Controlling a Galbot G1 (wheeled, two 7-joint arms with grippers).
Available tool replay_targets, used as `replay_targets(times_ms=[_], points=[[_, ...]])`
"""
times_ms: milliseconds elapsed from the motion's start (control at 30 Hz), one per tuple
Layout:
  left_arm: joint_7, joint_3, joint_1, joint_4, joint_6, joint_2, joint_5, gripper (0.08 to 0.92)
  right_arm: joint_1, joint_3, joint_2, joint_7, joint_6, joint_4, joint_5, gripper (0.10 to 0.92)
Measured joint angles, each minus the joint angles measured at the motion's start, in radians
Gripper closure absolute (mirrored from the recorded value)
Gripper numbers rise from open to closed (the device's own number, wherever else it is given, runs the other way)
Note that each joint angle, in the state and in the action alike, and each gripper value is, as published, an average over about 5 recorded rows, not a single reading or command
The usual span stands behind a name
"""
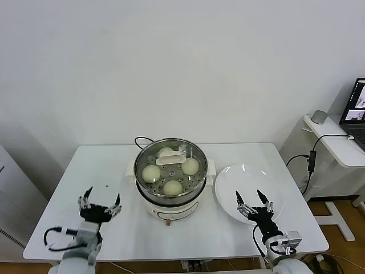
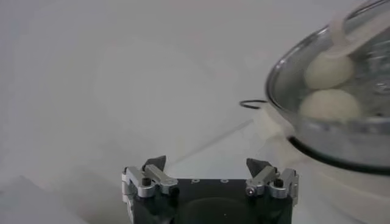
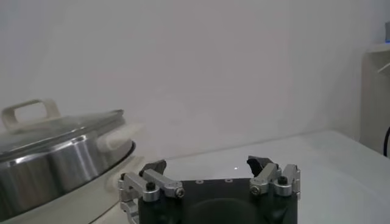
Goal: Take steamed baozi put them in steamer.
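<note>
The steamer point(image 1: 170, 174) stood at the middle of the white table point(image 1: 239, 154), and inside its steel basket sat all four steamed baozi point(image 1: 173, 186), spaced around the perforated floor. A glass lid point(image 1: 185, 152) with a pale handle covered them (the buns showed clearly through it). To the right of the steamer, just beside it, lay a white plate point(image 1: 228, 177) with nothing on it.

My left gripper point(image 1: 99, 204) hovered over the table's near left part, fingers spread wide and holding nothing, apart from the steamer. My right gripper point(image 1: 254, 203) hung over the near edge of the plate, likewise released and empty-handed. Both of my arms came up from the near edge of the table, grippers pointing away from my body, low above the surface.
</note>
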Motion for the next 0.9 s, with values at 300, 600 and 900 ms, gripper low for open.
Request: replay_targets(times_ms=[300, 600, 900], points=[[-0.009, -0.027, 0.098, 0.008, -0.137, -0.010, -0.132, 0.177, -0.024, 0.008, 0.001, 0.015, -0.008, 0.025, -0.008, 0.203], [-0.047, -0.024, 0.156, 0.015, -0.247, -0.018, -0.186, 0.177, -0.040, 0.010, 0.000, 0.011, -0.004, 0.033, -0.016, 0.203], [-0.076, -0.012, 0.188, 0.014, -0.302, -0.022, -0.208, 0.177, -0.060, 0.017, -0.010, -0.012, 0.000, 0.041, -0.030, 0.203]])
